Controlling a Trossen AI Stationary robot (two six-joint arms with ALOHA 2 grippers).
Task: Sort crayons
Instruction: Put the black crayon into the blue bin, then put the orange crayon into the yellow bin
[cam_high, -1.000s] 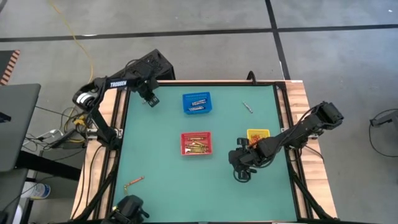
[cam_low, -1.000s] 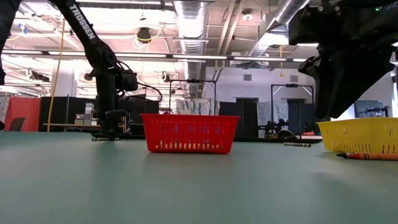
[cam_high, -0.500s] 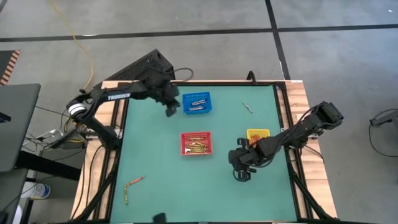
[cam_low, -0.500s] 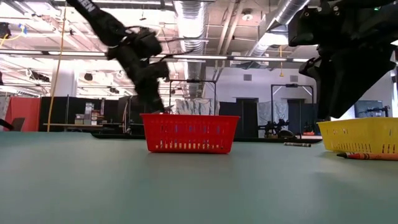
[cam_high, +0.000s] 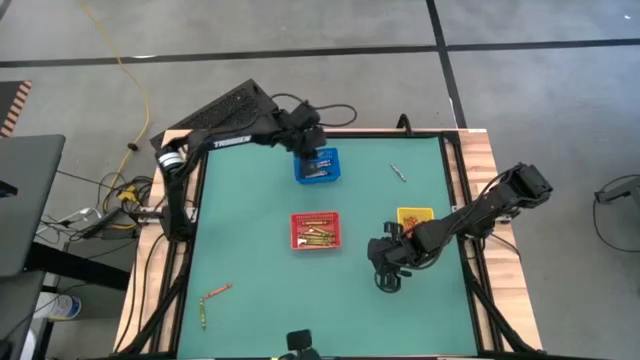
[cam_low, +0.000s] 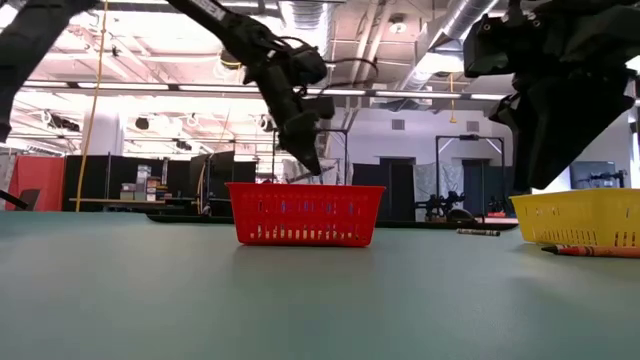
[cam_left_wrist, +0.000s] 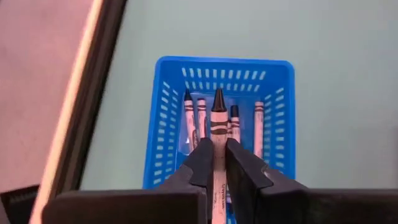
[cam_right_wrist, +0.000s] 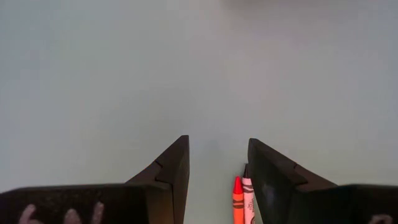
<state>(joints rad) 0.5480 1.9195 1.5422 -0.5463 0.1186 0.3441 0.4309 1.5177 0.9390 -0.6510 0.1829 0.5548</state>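
Observation:
My left gripper is shut on a pale crayon with a black tip. It hangs above the blue basket, which holds several crayons. My right gripper is open just above the table, in front of the yellow basket. A red crayon and a pale one beside it lie on the table between its fingers, close to one finger. The red basket holds several crayons. My left gripper pinches the crayon's wrapped shaft between its two fingers. The crayon lies along the fingers, and its black tip sticks out past them. The fingers slant down from above toward the blue basket. The crayon is lifted clear of the basket.
A grey crayon lies far right of the blue basket. A red-orange crayon and a yellowish one lie near the front left corner. In the low view a red crayon lies by the yellow basket.
My left gripper has risen from the table's far left corner. It has swung toward the right along the far edge with the crayon, and now hangs over the blue basket.

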